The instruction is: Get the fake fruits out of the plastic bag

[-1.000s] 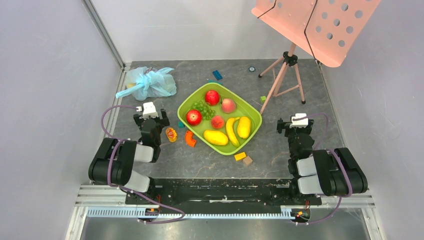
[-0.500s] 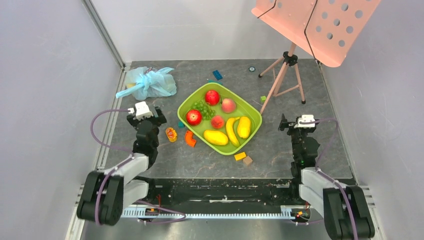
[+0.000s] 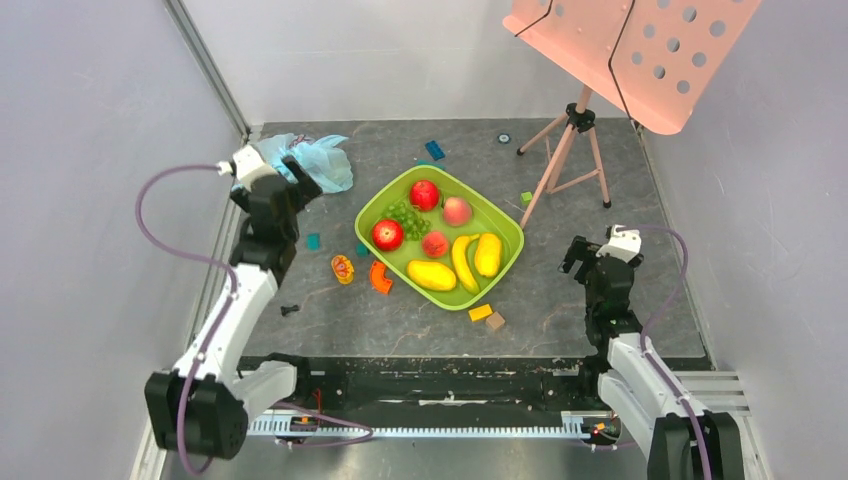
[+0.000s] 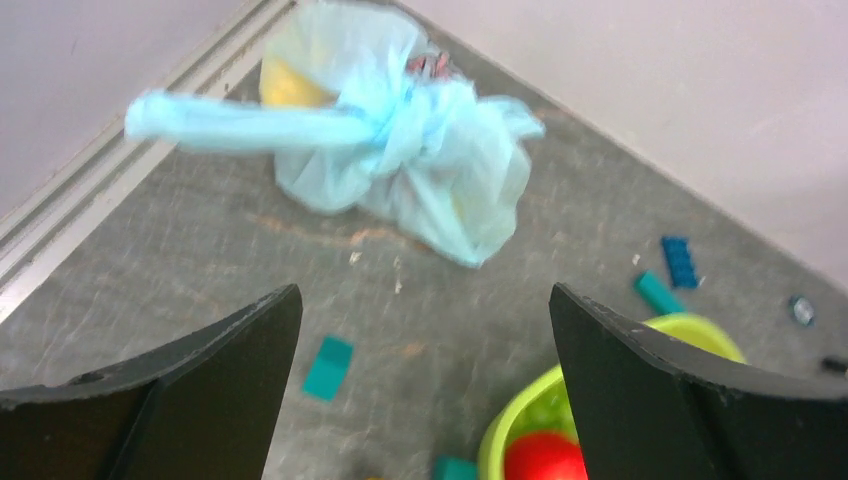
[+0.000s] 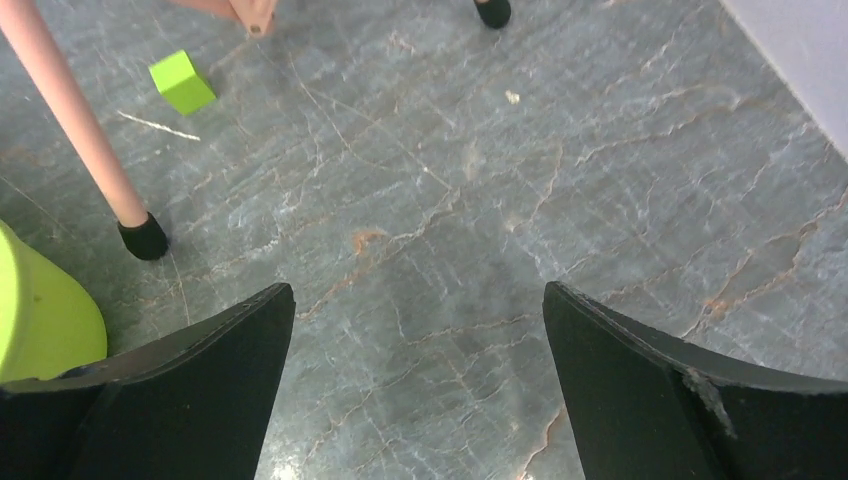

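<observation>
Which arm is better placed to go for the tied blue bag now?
Left. The left end effector hangs open right by the plastic bag, straight ahead in its wrist view. The right end effector is to the right of the green tray, by the stand.

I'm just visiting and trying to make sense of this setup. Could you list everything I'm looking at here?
plastic bag: one, light blue, knotted, far left corner, something yellow showing through
tray: one, lime green, middle of table
fruits: eight, red, green, yellow, in the tray
small blocks: several, blue, teal, green, orange, brown, scattered around the tray
music stand: one, pink, far right, on tripod legs
table: one, dark grey marbled
left arm: one, black and white, stretched toward the bag, jaws open
right arm: one, black and white, near the table's right edge, jaws open
</observation>
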{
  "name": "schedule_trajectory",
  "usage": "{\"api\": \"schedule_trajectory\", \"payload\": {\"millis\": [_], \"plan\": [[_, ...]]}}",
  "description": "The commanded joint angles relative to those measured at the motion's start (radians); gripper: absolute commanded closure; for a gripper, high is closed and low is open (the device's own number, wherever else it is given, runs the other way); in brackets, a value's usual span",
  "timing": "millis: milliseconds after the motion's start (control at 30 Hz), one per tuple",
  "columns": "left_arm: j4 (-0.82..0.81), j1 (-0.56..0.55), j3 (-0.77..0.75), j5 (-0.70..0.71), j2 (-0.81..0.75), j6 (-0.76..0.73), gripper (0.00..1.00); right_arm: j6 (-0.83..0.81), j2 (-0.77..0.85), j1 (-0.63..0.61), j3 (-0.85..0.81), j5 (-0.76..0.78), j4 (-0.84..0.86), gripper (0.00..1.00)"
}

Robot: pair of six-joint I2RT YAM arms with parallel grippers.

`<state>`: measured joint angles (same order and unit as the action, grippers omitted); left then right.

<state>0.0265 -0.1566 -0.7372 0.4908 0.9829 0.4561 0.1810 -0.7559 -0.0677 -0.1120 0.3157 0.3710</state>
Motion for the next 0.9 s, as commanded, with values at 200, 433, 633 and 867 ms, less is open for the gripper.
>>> {"api": "schedule_trajectory", "payload": {"millis": [200, 433, 633, 867], "plan": [[0.538, 0.155, -0.716, -0.172, 0.588, 0.116, 0.0, 0.102, -0.106, 0.0, -0.165, -0.03, -0.287, 0.02], [0.555, 0.185, -0.938, -0.102, 0.835, 0.056, 0.0, 0.118, -0.119, 0.0, -0.144, -0.062, -0.268, 0.02], [0.581, 0.199, -1.071, -0.043, 0.98, 0.007, 0.0, 0.126, -0.127, 0.0, -0.143, -0.082, -0.261, 0.02], [0.577, 0.205, -1.165, -0.024, 1.09, -0.021, 0.0, 0.118, -0.134, 0.0, -0.156, -0.109, -0.273, 0.02]]}}
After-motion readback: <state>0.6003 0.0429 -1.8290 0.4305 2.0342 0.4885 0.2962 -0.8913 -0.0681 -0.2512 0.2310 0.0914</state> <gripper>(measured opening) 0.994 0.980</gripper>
